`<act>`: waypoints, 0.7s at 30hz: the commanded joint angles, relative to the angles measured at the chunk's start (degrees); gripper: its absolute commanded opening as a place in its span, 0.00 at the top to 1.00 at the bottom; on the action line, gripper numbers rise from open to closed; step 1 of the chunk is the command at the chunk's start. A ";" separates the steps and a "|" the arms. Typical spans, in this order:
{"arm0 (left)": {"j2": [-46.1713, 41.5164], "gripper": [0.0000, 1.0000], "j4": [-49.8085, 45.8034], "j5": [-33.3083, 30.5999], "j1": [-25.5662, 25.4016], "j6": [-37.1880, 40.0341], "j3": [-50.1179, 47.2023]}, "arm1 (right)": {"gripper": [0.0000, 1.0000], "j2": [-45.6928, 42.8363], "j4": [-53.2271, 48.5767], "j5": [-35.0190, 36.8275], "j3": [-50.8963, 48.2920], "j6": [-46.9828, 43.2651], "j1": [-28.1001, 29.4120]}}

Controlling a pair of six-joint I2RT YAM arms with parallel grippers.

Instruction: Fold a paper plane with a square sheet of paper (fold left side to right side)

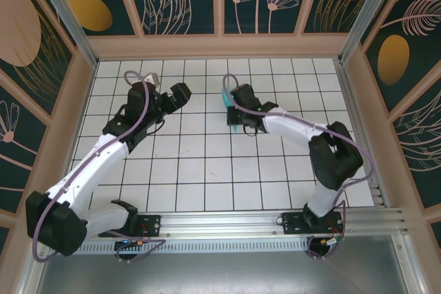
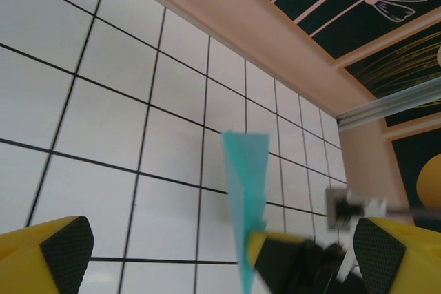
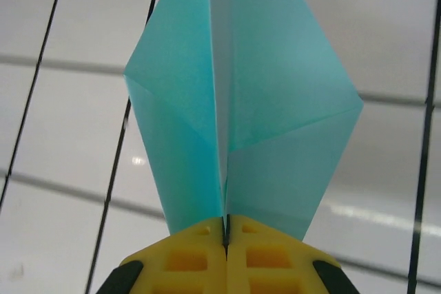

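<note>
the right gripper [image 3: 226,242] is clamped on the paper plane [image 3: 241,101], its 2 yellow fingers [image 3: 186,259] pressed together over the centre crease, with a wing flaring out on each side of the pinch. from the top camera, the plane [image 1: 227,98] sits at the right gripper [image 1: 238,107] toward the far middle of the white gridded worktop [image 1: 207,170], with turquoise showing at both the far and near ends of the gripper. whether the paper touches the worktop i cannot tell. the left gripper [image 2: 222,247] is spread wide and holds nothing; its own camera shows the plane [image 2: 248,191] as a narrow turquoise strip ahead of it. from above, the left gripper [image 1: 178,94] is left of the plane and apart from it.
</note>
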 commanded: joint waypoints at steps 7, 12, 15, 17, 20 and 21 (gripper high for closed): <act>-6.33 0.02 -0.29 -6.71 0.14 7.61 -8.39 | 1.00 17.28 -9.72 4.58 19.19 -0.44 -3.59; -6.03 0.02 -0.60 -7.51 0.14 8.38 -8.40 | 0.99 22.85 -12.60 3.59 23.58 0.59 -3.95; -5.75 0.01 -0.59 -7.59 0.14 8.65 -8.31 | 0.97 24.15 -12.87 2.94 23.70 1.10 -4.09; -5.59 0.01 -0.70 -7.60 0.15 8.69 -8.20 | 0.95 24.60 -13.35 3.02 23.72 1.38 -4.05; -5.29 0.01 -0.68 -7.60 0.14 8.63 -8.23 | 0.92 24.87 -13.60 2.49 23.39 1.58 -4.31; -5.20 0.02 -0.64 -7.60 0.13 8.60 -8.08 | 0.90 24.87 -13.58 2.12 23.27 1.58 -4.37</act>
